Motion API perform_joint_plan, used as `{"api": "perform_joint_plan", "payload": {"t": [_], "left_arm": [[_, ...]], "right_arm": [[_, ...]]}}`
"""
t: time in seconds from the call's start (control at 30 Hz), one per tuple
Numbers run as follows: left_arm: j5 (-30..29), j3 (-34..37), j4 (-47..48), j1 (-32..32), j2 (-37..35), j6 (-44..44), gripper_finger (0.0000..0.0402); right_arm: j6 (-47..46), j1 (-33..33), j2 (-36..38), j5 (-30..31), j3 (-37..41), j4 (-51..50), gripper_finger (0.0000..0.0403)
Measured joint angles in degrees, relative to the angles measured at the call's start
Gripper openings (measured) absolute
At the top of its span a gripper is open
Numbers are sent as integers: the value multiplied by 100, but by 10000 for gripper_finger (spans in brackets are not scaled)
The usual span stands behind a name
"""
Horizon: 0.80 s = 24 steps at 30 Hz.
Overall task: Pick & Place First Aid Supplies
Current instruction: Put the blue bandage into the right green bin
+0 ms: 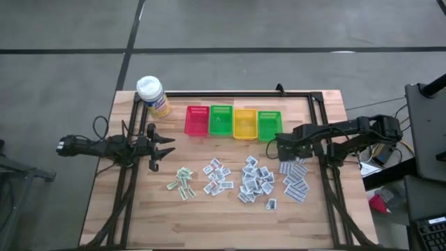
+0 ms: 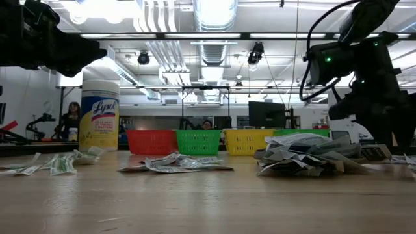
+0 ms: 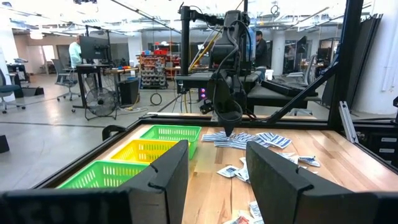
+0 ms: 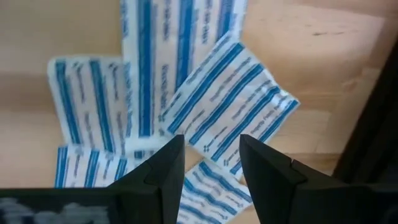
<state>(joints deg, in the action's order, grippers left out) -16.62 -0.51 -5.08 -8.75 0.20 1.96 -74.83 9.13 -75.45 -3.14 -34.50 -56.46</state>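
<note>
High view: first aid supplies (image 1: 240,178) scattered in clusters across table (image 1: 209,223), near row of baskets (image 1: 233,123). Right gripper (image 1: 282,150) hovers at rightmost, blue-striped cluster; left gripper (image 1: 162,145) waits well apart, jaws spread, empty.

Low view: packets heaped flat on wood; bottle (image 2: 99,115) upright behind.

Right wrist view: jaws spread above overlapping striped packets (image 4: 233,115), nothing pinched.

Step in hand, seemingly: approach for pick. Next move calls for descent onto single packet edge, then closing.

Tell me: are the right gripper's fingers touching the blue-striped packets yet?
Cannot tell. The right wrist view shows the right gripper over the blue-striped packets, fingers parted, but neither contact nor a gap is plain.
</note>
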Motion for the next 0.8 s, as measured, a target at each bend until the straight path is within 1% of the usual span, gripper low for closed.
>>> {"api": "perform_joint_plan", "payload": {"t": [0.17,0.23,0.4,0.8], "left_arm": [[-2,-2,0,0,1,0,158],[-2,-2,0,0,-1,0,158],[-2,-2,0,0,1,0,158],[-4,0,0,0,0,0,158]], "right_arm": [[883,0,129,-398,-22,-29,157],[1083,0,145,-544,-18,-114,156],[1232,0,145,-592,-14,-442,148],[1247,0,141,-592,3,-424,134]]}}
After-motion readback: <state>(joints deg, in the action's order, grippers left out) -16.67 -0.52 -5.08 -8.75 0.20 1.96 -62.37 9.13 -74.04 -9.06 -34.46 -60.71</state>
